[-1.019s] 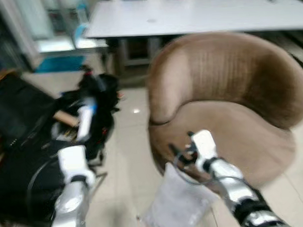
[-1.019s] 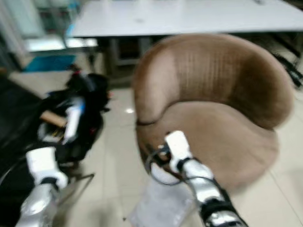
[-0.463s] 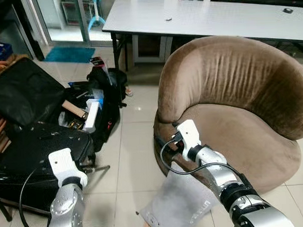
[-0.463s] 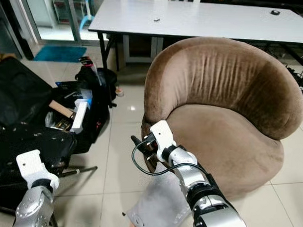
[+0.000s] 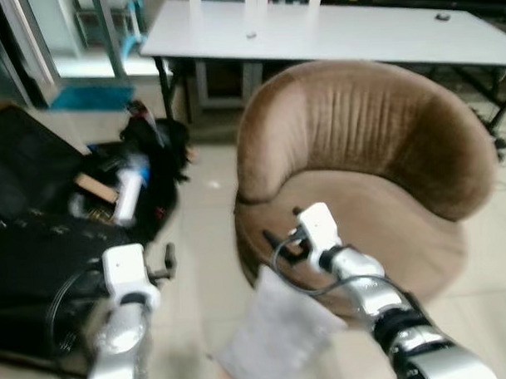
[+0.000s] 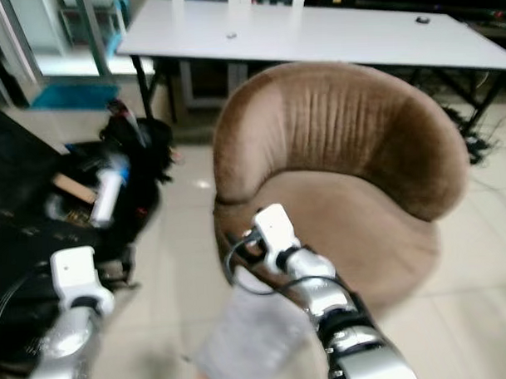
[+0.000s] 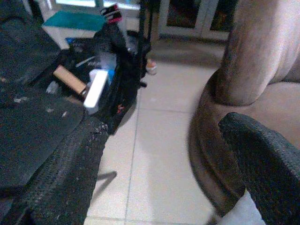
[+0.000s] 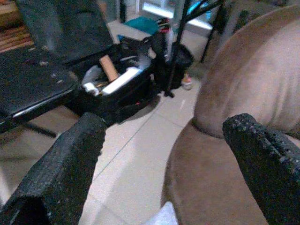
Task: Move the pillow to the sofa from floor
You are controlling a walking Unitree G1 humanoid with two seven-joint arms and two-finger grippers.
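While the pillow lies slantwise on the floor against the sofa, the right gripper, fingers spread and empty, hovers just above its upper corner, nearer than the spread left gripper.

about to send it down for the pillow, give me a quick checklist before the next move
1. Pillow on the floor, leaning against the sofa base: ok, not picked up yet.
2. Right gripper open: ok, fingers spread wide.
3. Left gripper open: ok, fingers apart.
4. Either gripper touching the pillow: not ok, the right one is above its top edge and the left one is off to the side.
5. Sofa seat free for the drop: ok, nothing on it.
6. Sharp view of the pillow: not ok, the head views are blurred.
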